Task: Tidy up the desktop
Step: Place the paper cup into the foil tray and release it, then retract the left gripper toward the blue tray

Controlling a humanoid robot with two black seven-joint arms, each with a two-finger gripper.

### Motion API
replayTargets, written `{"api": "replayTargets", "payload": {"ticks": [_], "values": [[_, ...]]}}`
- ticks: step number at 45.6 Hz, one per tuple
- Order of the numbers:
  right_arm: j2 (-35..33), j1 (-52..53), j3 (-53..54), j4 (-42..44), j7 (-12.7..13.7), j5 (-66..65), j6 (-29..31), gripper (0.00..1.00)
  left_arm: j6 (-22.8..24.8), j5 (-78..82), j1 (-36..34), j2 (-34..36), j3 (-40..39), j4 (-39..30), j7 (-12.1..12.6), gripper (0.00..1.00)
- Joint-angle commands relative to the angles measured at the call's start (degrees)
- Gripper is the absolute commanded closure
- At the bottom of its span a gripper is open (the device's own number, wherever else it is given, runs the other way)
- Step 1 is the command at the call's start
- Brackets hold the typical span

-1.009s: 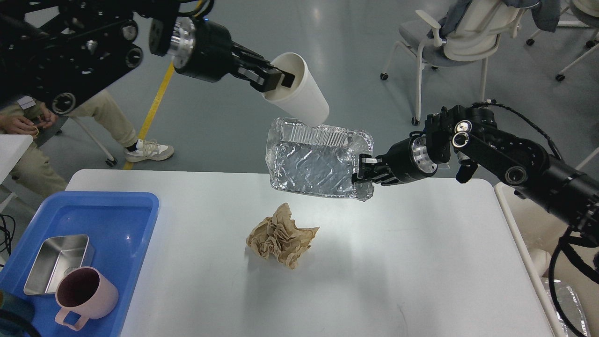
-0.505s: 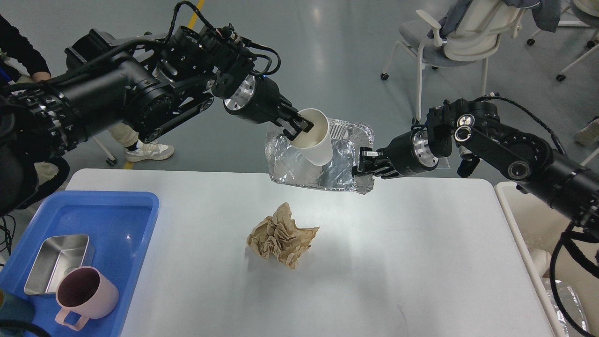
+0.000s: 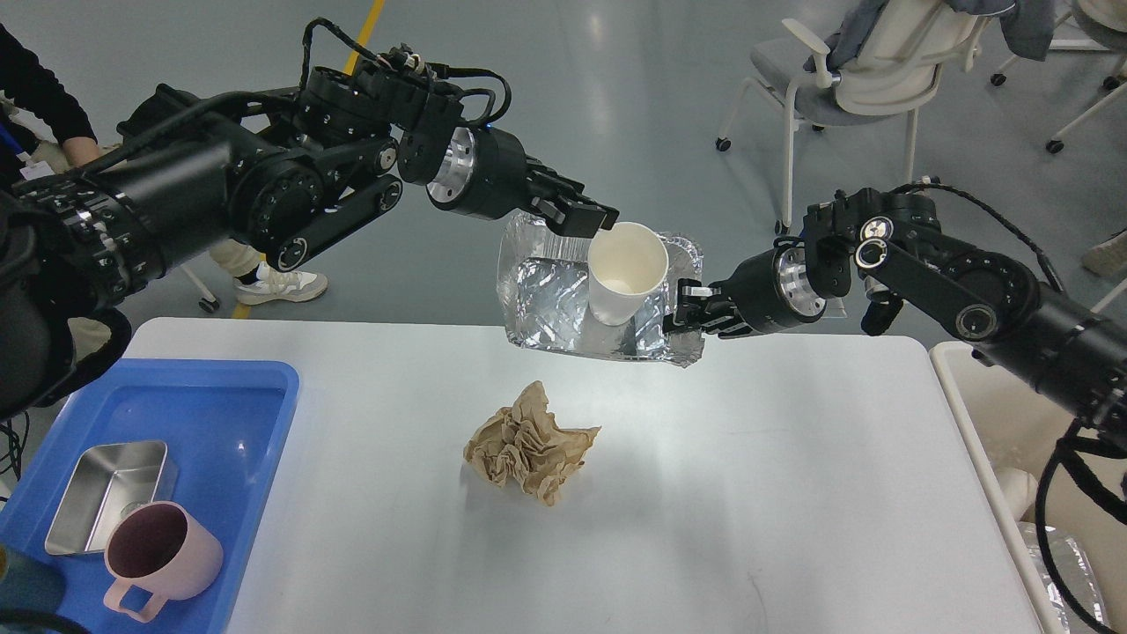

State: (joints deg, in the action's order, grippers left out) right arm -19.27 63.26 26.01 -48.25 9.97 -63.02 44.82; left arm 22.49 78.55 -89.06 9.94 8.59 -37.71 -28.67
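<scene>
Released, the cup (image 3: 626, 283) now stands upright in the foil tray (image 3: 546, 299); left gripper (image 3: 583, 217) open at its 10 o'clock, right gripper (image 3: 691, 315) clamping the tray's edge.

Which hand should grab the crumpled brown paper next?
Left. The left hand has let go of the white cup, while the right hand grips the foil tray above the desktop. The paper lies mid-table.
</scene>
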Motion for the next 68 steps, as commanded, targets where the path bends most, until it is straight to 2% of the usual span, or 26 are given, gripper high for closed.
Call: {"api": "replayTargets", "payload": {"ticks": [1,6,11,14,16,22,25,27,33,43,49,58,68], "values": [[0.0,0.0,-0.1,0.1,0.0,0.0,0.0,1.0,-1.0,-1.9,0.7,0.9,-0.2,0.0,0.0,0.08],[0.0,0.0,-0.2,0.1,0.0,0.0,0.0,1.0,-1.6,-7.1,0.8,2.4,-0.1,0.0,0.1,0.07],[-0.1,-0.1,-0.2,0.1,0.0,0.0,0.0,1.0,-4.3,-15.3,2.2,6.8,-0.2,0.0,0.2,0.07],[-0.2,-0.1,-0.3,0.1,0.0,0.0,0.0,1.0,-5.0,-23.2,4.4,11.9,-0.2,-0.1,1.6,0.07],[-0.2,-0.1,-0.3,0.1,0.0,0.0,0.0,1.0,-5.0,-27.7,5.3,14.5,-0.3,-0.4,3.7,0.06],[0.1,-0.1,-0.3,0.2,0.0,0.0,0.0,1.0,-5.3,-41.4,9.9,21.3,-1.2,-1.0,13.2,0.03],[0.1,-0.1,-0.3,0.2,0.0,0.0,0.0,1.0,-5.7,-45.8,12.5,23.7,-2.2,-1.6,16.0,0.03],[0.1,-0.1,-0.3,0.2,0.0,0.0,0.0,1.0,-6.0,-47.2,14.4,25.5,-2.4,-2.2,17.0,0.03],[0.2,0.0,-0.3,0.3,0.0,0.0,0.0,1.0,-6.1,-47.6,18.8,32.8,-2.5,-7.6,17.4,0.03],[-0.1,-0.1,-0.3,0.4,0.0,0.0,0.0,1.0,-7.6,-47.4,22.8,48.0,-2.0,-26.3,17.7,0.03],[-0.2,-0.1,-0.3,0.4,0.0,0.0,0.0,1.0,-8.9,-47.4,24.3,54.5,-2.0,-34.9,18.2,0.03],[-0.1,-0.4,-0.3,0.5,0.0,0.0,0.0,1.0,-15.9,-47.4,29.5,60.7,-2.3,-48.2,17.8,0.03],[-0.4,-0.4,-0.3,0.4,0.0,0.0,0.1,1.0,-20.9,-47.7,34.0,66.3,-2.3,-55.3,17.2,0.03]]}}
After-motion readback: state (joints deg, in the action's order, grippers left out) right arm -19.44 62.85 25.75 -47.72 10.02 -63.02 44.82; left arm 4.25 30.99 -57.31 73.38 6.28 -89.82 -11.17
